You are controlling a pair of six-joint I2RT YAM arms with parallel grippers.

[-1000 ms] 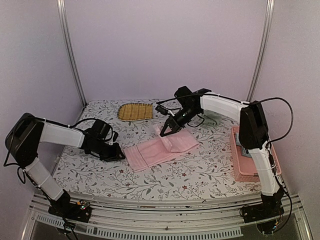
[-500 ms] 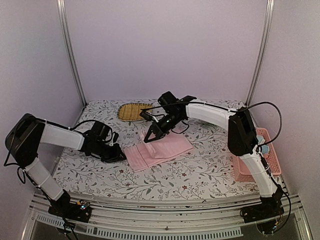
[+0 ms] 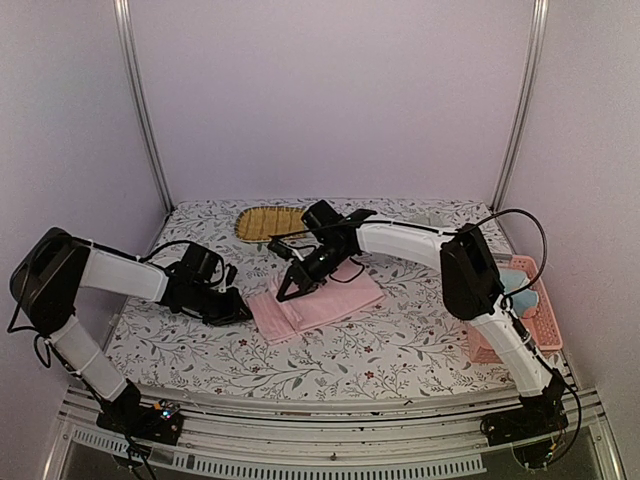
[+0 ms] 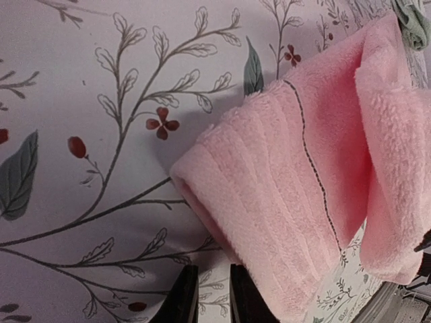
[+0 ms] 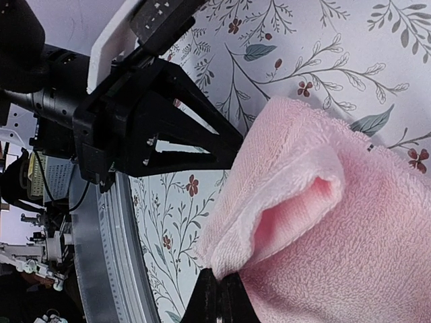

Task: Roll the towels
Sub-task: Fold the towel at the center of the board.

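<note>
My right gripper (image 3: 284,295) pinches the folded edge of the pink towel (image 3: 322,308). The left gripper (image 3: 240,314), barely parted and empty, sits just left of its left end.

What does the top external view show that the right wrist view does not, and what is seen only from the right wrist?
Only the top external view shows the yellow-brown ribbed woven mat at the far edge and the pink plastic basket on the right. Only the right wrist view shows the fold of the soft pink cloth towel pinched between the shut fingers of the right gripper. Both show that towel, the black left gripper near its edge and the floral tablecloth.
</note>
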